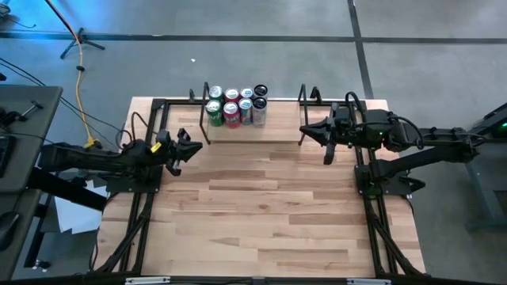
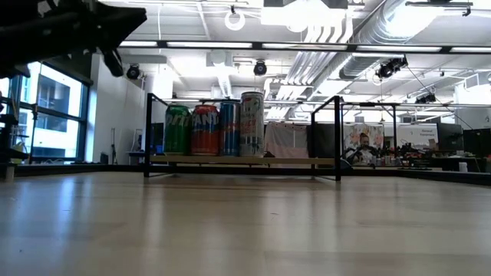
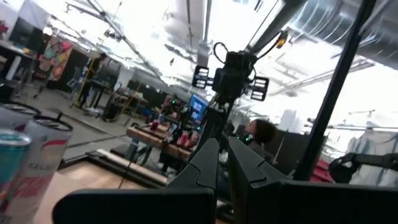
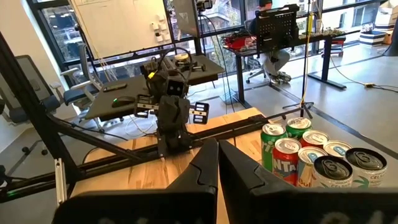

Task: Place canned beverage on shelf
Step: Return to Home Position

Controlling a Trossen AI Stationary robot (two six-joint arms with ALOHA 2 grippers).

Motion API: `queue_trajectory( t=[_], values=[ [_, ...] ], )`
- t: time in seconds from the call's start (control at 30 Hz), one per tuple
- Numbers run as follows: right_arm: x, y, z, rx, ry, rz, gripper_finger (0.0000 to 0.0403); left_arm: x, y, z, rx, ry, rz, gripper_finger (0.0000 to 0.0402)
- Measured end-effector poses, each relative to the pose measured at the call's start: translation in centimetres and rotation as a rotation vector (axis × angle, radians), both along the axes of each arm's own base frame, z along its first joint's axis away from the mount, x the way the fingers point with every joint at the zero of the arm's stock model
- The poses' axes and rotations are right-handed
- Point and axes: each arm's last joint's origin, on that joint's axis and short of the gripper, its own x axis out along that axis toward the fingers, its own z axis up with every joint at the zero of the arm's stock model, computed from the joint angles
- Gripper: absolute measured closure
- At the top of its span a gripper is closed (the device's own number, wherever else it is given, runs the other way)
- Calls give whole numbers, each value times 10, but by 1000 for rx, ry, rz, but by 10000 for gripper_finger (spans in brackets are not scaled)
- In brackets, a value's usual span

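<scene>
Roughly 8 cans [image 1: 236, 104], hard for me to count from above, stand upper centre on the shelf [image 1: 277, 127]: glossy metal cylinders, green, red, white, on pale matte wood with black wire ends. My left gripper [image 1: 194, 146] and right gripper [image 1: 306, 132] flank it, pinched narrow, empty. Stocking looks done; only parking remains.

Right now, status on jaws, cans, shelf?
Left jaws shut, right jaws shut, both empty. Colourful soda cans grouped at left end of pale-wood wire-ended shelf. Nothing blocking.
</scene>
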Motion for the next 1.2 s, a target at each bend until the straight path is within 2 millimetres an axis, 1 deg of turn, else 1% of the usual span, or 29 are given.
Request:
queue_trajectory(
  t=[0.13, 0.23, 0.43, 0.57, 0.67, 0.77, 0.83, 0.93, 1.03, 1.2],
  values=[
    [0, 0, 0, 0, -1, 0, 403, -3, 0, 3, 2, -11, 1, 402],
    [-6, 0, 2, 11, -7, 0, 403, -5, 0, 3, 4, -13, -2, 402],
    [-36, 2, -1, 100, 60, 8, 403, -3, -1, -3, -1, 62, -21, 402],
    [-52, 9, -6, 107, 88, 57, 403, 0, -1, -11, -1, 147, -21, 402],
    [-56, 15, -28, 96, 50, 103, 403, 1, -1, -17, -8, 205, -22, 402],
    [-58, 18, -61, 95, -29, 126, 403, 2, 0, -22, -12, 263, -22, 402],
    [-61, 18, -79, 111, -100, 128, 403, 2, 0, -26, -15, 296, -22, 402],
    [-71, 16, -101, 120, -172, 130, 403, 3, 0, -30, -19, 337, -23, 402],
    [-83, 14, -114, 126, -214, 132, 403, 3, 0, -34, -23, 380, -23, 402],
    [-103, 10, -121, 114, -303, 140, 403, -1, -1, -36, -26, 412, -24, 402]
  ],
)
